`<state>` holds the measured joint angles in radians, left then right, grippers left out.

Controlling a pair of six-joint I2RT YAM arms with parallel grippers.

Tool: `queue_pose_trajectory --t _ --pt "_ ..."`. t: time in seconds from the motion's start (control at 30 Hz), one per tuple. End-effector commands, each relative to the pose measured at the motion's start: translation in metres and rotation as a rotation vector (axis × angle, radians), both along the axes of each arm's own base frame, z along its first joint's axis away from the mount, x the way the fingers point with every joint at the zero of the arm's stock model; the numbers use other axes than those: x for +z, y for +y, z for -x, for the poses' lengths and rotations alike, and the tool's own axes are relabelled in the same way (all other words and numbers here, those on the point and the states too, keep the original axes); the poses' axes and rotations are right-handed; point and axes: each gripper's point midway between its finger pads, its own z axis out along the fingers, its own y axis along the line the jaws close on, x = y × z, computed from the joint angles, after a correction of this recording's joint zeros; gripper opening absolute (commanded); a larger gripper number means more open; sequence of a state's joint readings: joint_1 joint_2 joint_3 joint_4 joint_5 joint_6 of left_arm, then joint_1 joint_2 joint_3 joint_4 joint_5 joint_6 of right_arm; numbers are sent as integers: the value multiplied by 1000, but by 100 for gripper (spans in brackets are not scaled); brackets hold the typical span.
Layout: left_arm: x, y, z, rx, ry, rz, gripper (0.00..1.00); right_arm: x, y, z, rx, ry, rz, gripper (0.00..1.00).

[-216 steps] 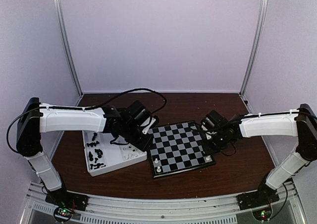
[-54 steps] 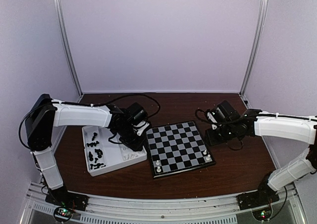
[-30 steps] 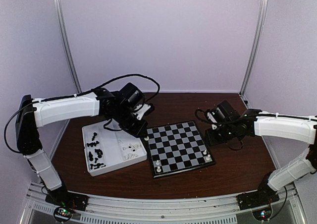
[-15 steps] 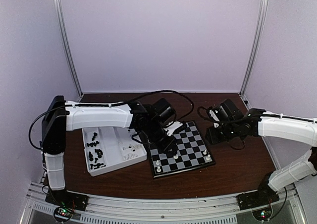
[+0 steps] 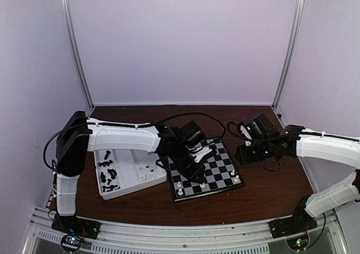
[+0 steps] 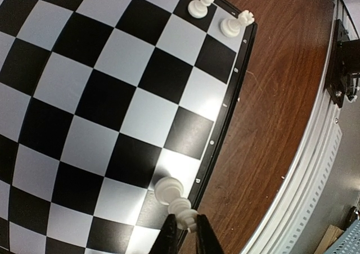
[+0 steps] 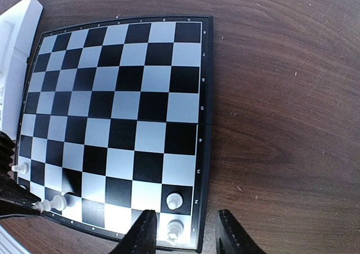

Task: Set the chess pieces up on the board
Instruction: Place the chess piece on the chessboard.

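The left gripper (image 6: 185, 234) is reaching over the board (image 6: 109, 105) from the tray side. Its fingers are pressing nearly together & pinching the head of a cream-white piece (image 6: 169, 190). The piece is hanging base-down at a pale sq. in the board's near edge row, 5th sq. along from the right near corner. Whether the base is touching the sq. can't be told. The board's black rim is running just beside the piece on the near side, w/ the brown table (image 6: 264, 125) beyond it & then the metal rail (image 6: 315, 164).

In the right near corner a notched-top piece (image 6: 236, 25) is standing on the corner sq. A round-headed piece (image 6: 199, 7) is standing one row farther in, on the same edge file. The edge-row sqs. between the pinched piece & the notched-top piece are lying open.

The right gripper (image 7: 184, 237) is hovering off the board's right side over the table, fingers spread wide. In its wrist view the fingers are framing that right near corner.

At the left near corner two more cream-white pieces (image 5: 179, 187) are standing close together, near the left gripper but apart from it. The mid & far rows of the board are showing open checks, so room is lying free on the far side & to the right.

The white tray (image 5: 132, 187) is sitting just beside the board's left edge. Black pieces (image 5: 108, 172) are lying toward its left side & loose cream-white pieces (image 5: 149, 172) toward the side nearest the board. The left arm is passing above the tray's far part.
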<state>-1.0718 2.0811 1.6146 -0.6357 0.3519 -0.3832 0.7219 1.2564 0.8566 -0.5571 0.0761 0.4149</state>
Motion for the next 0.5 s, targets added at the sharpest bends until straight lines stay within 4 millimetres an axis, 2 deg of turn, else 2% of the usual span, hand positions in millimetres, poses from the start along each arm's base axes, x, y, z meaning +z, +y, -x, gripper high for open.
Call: queue_pose_trajectory --t 0.0,0.07,0.2,0.33,0.47 --pt "6 -13 -5 -2 -18 40 12 0 -5 -1 -18 -16 3 38" --pt "3 -13 -4 -1 -11 37 14 -2 -5 -1 -17 -13 4 39" --pt "6 -13 -4 5 -18 39 24 -2 0 2 7 -3 -16 41" --pt "25 -8 -13 38 -84 55 36 1 13 5 65 -11 -82 45" --pt "42 -3 -19 61 -122 70 42 7 28 11 124 -12 -158 47"
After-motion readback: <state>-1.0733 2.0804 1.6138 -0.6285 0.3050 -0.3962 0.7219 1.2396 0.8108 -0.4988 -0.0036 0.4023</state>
